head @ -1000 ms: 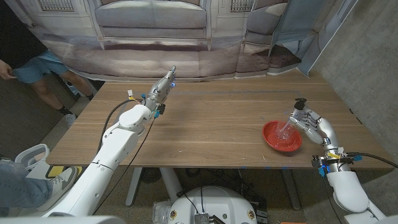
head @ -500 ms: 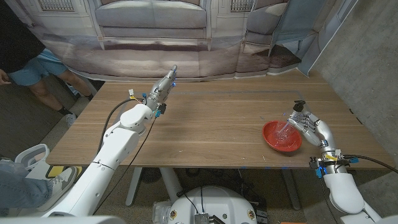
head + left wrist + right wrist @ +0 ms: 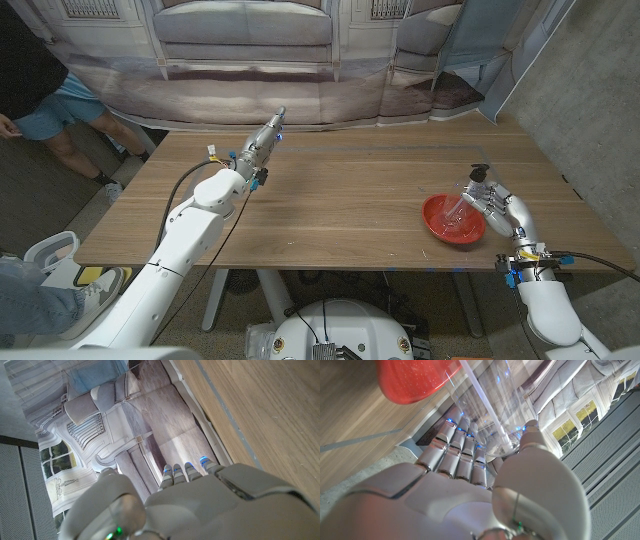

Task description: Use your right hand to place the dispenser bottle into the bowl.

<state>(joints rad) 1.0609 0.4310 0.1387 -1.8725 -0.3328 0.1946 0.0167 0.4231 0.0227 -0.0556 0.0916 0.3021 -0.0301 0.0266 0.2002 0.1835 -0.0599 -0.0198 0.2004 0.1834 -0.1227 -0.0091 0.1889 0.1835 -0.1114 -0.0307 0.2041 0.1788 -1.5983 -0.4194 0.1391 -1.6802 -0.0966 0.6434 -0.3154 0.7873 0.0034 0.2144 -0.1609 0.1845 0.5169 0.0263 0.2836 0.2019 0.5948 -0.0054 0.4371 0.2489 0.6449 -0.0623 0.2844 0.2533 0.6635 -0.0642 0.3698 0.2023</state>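
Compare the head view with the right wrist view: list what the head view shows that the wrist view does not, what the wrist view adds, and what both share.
Head view alone: the whole wooden table, the left hand stretched toward the table's far edge, holding nothing, and a person standing beyond the table's left corner.

Right wrist view alone: a close look at the fingers wrapped around the clear body of the dispenser bottle.

Both: the right hand gripping the dispenser bottle over the red bowl, plus the printed backdrop.
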